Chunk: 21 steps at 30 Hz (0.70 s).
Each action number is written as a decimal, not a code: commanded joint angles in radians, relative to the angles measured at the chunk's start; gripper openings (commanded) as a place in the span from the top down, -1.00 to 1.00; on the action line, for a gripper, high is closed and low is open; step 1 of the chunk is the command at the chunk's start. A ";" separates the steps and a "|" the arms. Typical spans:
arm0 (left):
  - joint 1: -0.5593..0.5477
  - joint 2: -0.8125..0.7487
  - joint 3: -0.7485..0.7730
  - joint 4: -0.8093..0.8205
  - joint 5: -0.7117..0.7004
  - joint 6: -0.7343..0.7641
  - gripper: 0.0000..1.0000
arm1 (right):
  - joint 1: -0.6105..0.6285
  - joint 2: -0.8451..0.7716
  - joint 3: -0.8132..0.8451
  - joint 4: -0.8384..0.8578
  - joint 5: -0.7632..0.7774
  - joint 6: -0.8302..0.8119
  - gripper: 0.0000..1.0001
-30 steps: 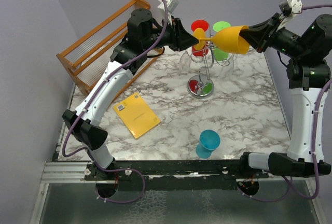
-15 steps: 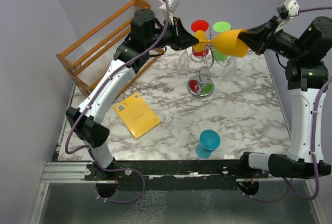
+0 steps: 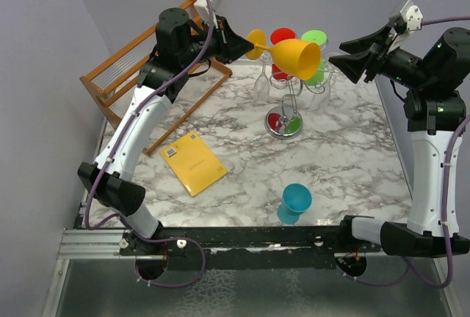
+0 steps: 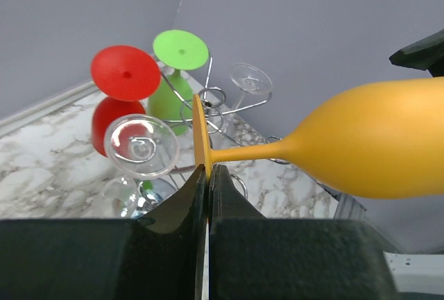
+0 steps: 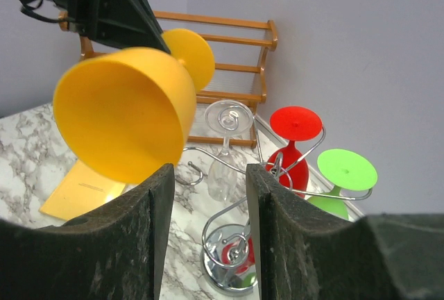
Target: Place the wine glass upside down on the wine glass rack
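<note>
Your left tool point(image 4: 208, 173) clenched on yellow wine glass point(image 3: 296, 55) foot | right tool point(image 5: 206, 175) released | wine glass rack point(image 3: 283, 125) carries other glasses point(image 5: 293, 163) (feet up)

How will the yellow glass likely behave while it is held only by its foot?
The yellow glass will probably twist or droop easily: the left gripper pinches only the thin foot edge, and the bowl sticks out sideways. It looks opaque and matte, perhaps plastic, so likely light and not very fragile.

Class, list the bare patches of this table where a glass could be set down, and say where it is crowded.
Bare marble: between booklet and teal glass; right of the wire rack. Crowded: the back, around the rack's hung glasses.
</note>
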 commanded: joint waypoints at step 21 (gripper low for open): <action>-0.063 -0.175 0.182 -0.361 -0.270 0.759 1.00 | -0.006 -0.063 0.015 -0.133 0.279 -0.169 -0.04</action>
